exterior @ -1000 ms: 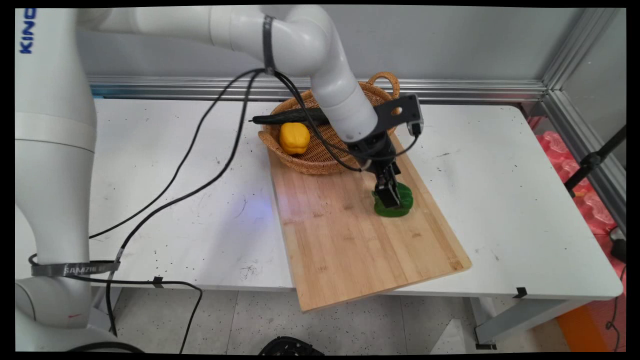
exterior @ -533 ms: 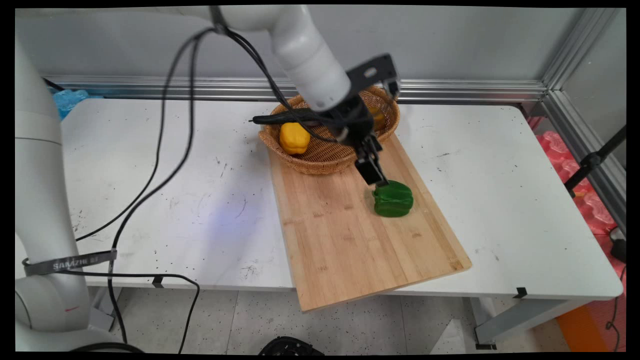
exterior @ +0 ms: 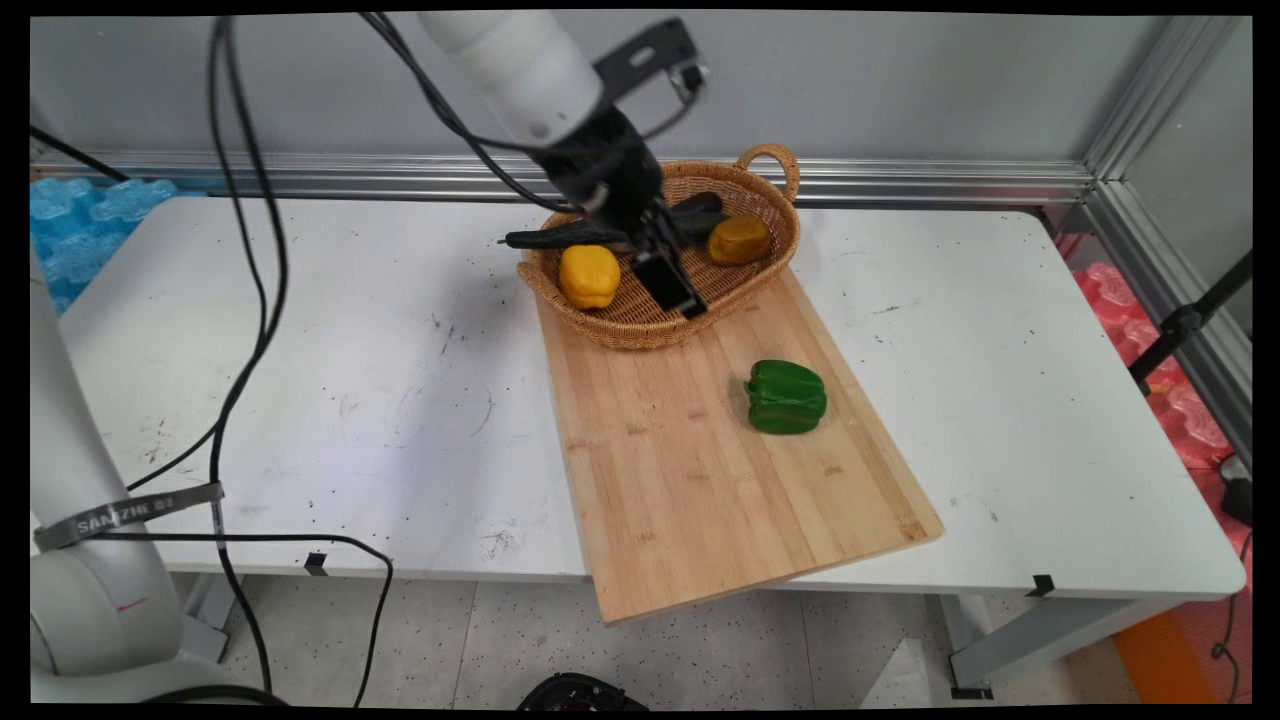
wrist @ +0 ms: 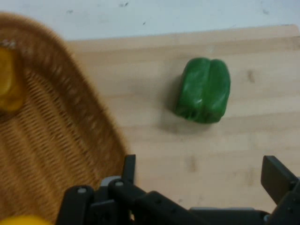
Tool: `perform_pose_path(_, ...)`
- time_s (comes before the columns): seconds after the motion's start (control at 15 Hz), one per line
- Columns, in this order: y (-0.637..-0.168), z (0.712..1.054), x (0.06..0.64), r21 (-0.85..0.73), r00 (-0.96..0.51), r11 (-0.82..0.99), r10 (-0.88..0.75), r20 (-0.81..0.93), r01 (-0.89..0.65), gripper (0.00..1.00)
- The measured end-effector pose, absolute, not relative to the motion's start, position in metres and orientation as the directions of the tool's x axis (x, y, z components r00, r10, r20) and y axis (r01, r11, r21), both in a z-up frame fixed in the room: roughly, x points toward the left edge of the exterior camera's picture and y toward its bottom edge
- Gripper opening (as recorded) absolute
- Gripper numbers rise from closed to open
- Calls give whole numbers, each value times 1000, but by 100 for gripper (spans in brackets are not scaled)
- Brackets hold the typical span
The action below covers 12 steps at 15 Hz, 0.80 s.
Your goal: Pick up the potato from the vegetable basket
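While gripper [wrist: 201, 176] hangs wide (empty), one green pepper [exterior: 786, 397] on board [exterior: 700, 480], two yellow peppers [exterior: 588, 276] in basket [exterior: 640, 318]

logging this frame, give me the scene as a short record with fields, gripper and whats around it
gripper: black two-finger gripper, open, empty, raised above the basket's near rim
nearest thing: wicker basket, standing on the far end of the board
in basket: two yellow peppers, a dark long vegetable poking over the left rim
cutting board: wooden cutting board, laid at an angle, near corner over the table's edge
green pepper: green pepper lying on the board, apart from the gripper
surface: white table
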<state>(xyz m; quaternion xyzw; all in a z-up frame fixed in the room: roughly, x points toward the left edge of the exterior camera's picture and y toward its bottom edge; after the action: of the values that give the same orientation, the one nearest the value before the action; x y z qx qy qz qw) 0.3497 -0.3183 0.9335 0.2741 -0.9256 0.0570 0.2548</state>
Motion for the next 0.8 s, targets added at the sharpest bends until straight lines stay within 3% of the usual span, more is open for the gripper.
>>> perform_pose_path(0.8, -331, 971, 436, 17, -536, 653, -636, 555, -757, 100)
